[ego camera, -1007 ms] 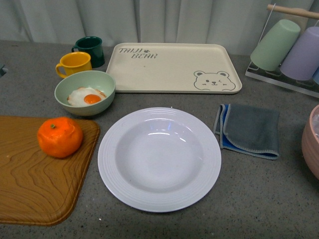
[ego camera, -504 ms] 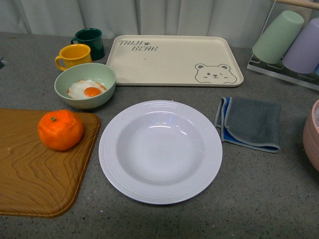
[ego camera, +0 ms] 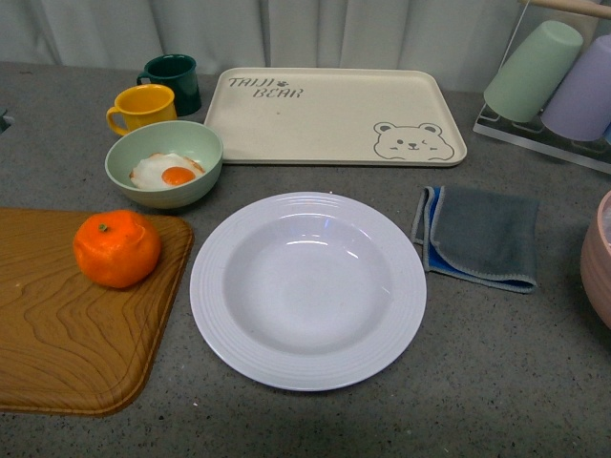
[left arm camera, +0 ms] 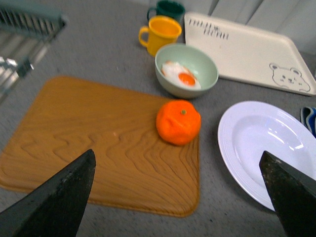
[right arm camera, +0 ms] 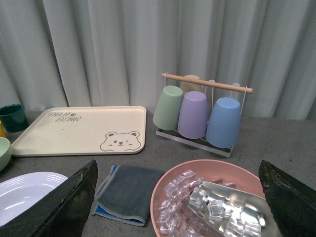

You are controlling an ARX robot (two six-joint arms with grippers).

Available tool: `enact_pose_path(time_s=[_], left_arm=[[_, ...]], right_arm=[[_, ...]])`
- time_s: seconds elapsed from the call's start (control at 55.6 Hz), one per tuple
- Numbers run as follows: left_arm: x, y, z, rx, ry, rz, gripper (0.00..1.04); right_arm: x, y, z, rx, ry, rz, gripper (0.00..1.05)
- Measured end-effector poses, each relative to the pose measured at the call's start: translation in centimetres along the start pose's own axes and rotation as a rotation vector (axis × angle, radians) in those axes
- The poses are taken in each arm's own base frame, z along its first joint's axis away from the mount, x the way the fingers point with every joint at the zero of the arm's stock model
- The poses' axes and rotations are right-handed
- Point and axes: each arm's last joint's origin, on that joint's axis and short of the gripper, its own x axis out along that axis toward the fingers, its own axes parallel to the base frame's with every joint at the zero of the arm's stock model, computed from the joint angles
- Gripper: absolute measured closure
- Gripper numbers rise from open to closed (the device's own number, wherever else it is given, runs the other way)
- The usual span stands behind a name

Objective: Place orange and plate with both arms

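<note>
Since a second ago only the view has shifted, so the task looks unstarted: the orange (ego camera: 116, 249) sits on the wooden board (ego camera: 67, 353) just beside the empty plate (ego camera: 212, 286), while left pincer (left arm camera: 176, 153) and right pincer (right arm camera: 177, 163) hang spread, holding nothing.

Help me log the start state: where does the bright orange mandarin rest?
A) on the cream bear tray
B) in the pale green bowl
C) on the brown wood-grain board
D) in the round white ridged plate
C: the bright orange mandarin sits on the brown wood-grain board.
</note>
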Motion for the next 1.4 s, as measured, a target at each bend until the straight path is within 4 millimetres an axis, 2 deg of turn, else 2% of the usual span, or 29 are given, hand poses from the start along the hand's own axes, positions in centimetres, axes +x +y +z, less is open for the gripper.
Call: enact_pose_path(time_s=[0.162,0.288,0.504,0.612,0.738,1.097,1.403], left_arm=[[3.1,-0.7,1.7,-0.039,0.059,-0.02,0.07],[6.7,-1.3,3.2,-0.054,0.121,-0.038,0.07],[12.7,-2.7,2.8,-0.044,0.304,-0.038,0.07],[14.8,-3.0,2.7,-0.028,0.349,-0.025,0.07],[16.6,-3.2,2.1,-0.027,0.405,-0.043,0.07],[20.0,-3.9,0.8,0.054,0.483,-0.075,0.07],[22.9,-3.3,-0.7,0.087,0.542,0.001,0.07]], right_arm=[[0.0,0.0,0.0,0.0,0.0,0.0,0.09],[0.0,0.0,0.0,0.0,0.0,0.0,0.09],[0.0,0.0,0.0,0.0,0.0,0.0,0.09],[0.0,0.0,0.0,0.0,0.0,0.0,0.09],[0.0,0.0,0.0,0.0,0.0,0.0,0.09],[0.0,0.0,0.0,0.0,0.0,0.0,0.09],[0.0,0.0,0.0,0.0,0.0,0.0,0.09]])
